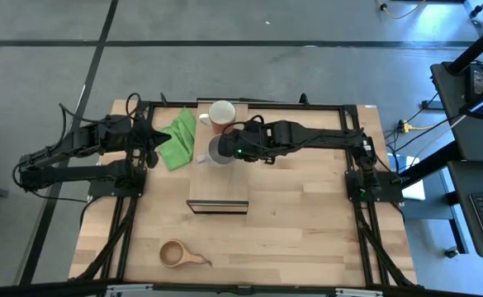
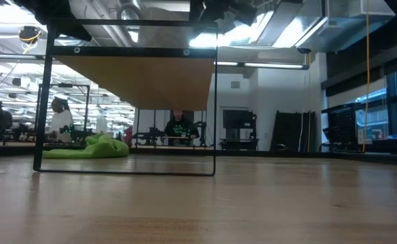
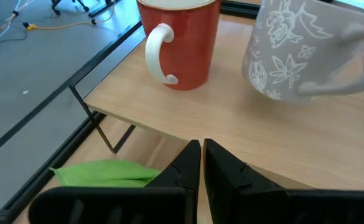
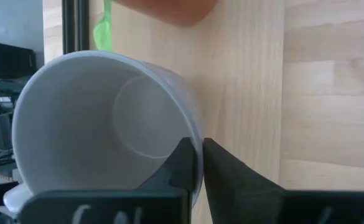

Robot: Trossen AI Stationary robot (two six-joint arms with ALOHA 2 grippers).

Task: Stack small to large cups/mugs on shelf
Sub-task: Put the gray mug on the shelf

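Note:
The red mug (image 1: pixel 222 114) with a white inside stands upright on its base at the far end of the raised light-wood shelf (image 1: pixel 224 186); it also shows in the left wrist view (image 3: pixel 182 43). My right gripper (image 1: pixel 234 152) is shut on the grey mug (image 1: pixel 215 152) over the shelf, just near of the red mug. The grey mug (image 3: pixel 294 56) has a pale flower pattern. The small wooden cup (image 1: pixel 175 253) sits on the table near its front edge. My left gripper (image 3: pixel 201 155) is shut and empty at the shelf's left side, over the green cloth (image 1: pixel 175 136). My right gripper holds the grey mug by its rim (image 4: pixel 197 134), one finger (image 4: pixel 180 163) inside the mug and one (image 4: pixel 228 171) outside its wall. The fingers come from the table's right side, slanting down. The mug is tilted, its mouth toward the gripper, over the shelf top.
The shelf stands on a thin black frame (image 2: pixel 215 115) with open room under the plank (image 2: pixel 144 81). The green cloth (image 2: pixel 89 148) lies crumpled left of the shelf. Black rails (image 1: pixel 340 106) run along the table's edges. People sit in the room behind.

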